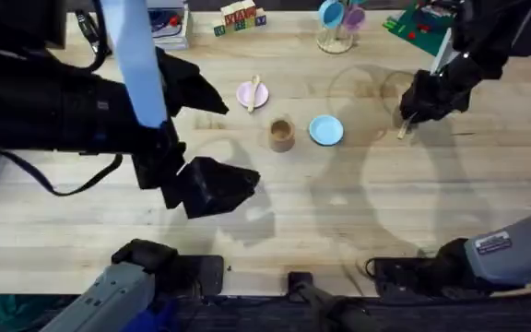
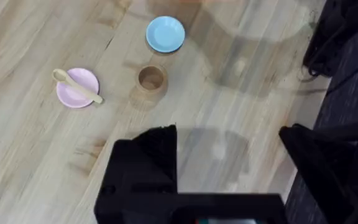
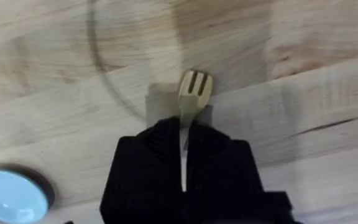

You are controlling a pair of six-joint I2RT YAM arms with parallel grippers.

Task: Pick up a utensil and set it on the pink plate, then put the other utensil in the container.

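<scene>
A pale wooden spoon (image 1: 253, 90) (image 2: 78, 85) lies across the pink plate (image 1: 246, 96) (image 2: 73, 93) at the middle back of the table. The brown cup-shaped container (image 1: 282, 135) (image 2: 151, 79) stands in front of the plate, empty inside. At the right back, my right gripper (image 1: 411, 114) (image 3: 184, 134) is shut on the wooden fork (image 1: 402, 130) (image 3: 194, 90), whose tines stick out past the fingertips just above the table. My left gripper (image 1: 208, 143) (image 2: 229, 162) hangs open, high over the left side of the table, holding nothing.
A light-blue plate (image 1: 326, 130) (image 2: 165, 33) sits right of the container. Along the back edge are wooden letter blocks (image 1: 240, 16), a cup stand (image 1: 339, 23) and green items (image 1: 418, 26).
</scene>
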